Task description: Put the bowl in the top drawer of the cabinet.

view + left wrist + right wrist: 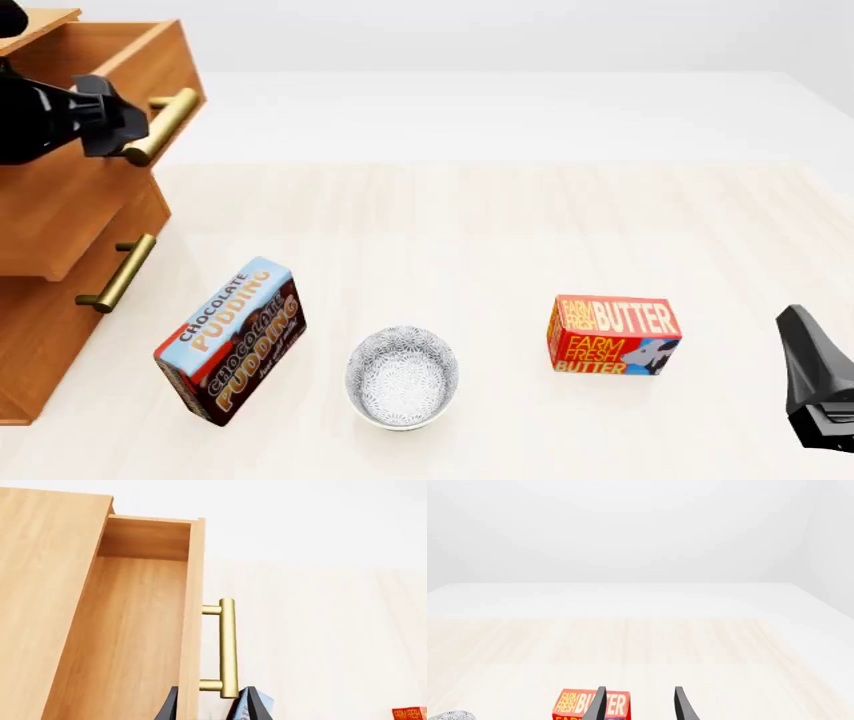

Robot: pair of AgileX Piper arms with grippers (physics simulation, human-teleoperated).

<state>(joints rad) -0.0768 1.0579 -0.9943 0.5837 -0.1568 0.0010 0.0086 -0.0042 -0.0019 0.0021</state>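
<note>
While my left gripper [208, 707] straddles the lower end of the brass handle [163, 126] on the top drawer [100, 95], the drawer stands drawn out of the cabinet [54, 330] at the upper left of the front view. I judge the grip sits there because pulling by the bar is the only way to open the box, and the wrist view shows its wooden inside already exposed and bare. One finger lies on each side of the drawer front and bar, the jaws wide open about the handle; whether the pads truly press on the brass I cannot tell, since only their tips show at the frame's lower edge.

The bowl [402, 377] sits upright on the table [534, 230] at lower centre of the front view, between the chocolate pudding box [230, 340] on its left and the butter box [613, 335] to its right, well apart from the drawer. Nothing has hold of it yet.

My right gripper [639, 704] waits at the lower right edge, jaws parted and holding nothing, pointed past the butter box. Most of that arm is cut off by the frame. The lower drawer handle [115, 274] shows below, its drawer seemingly closed.
</note>
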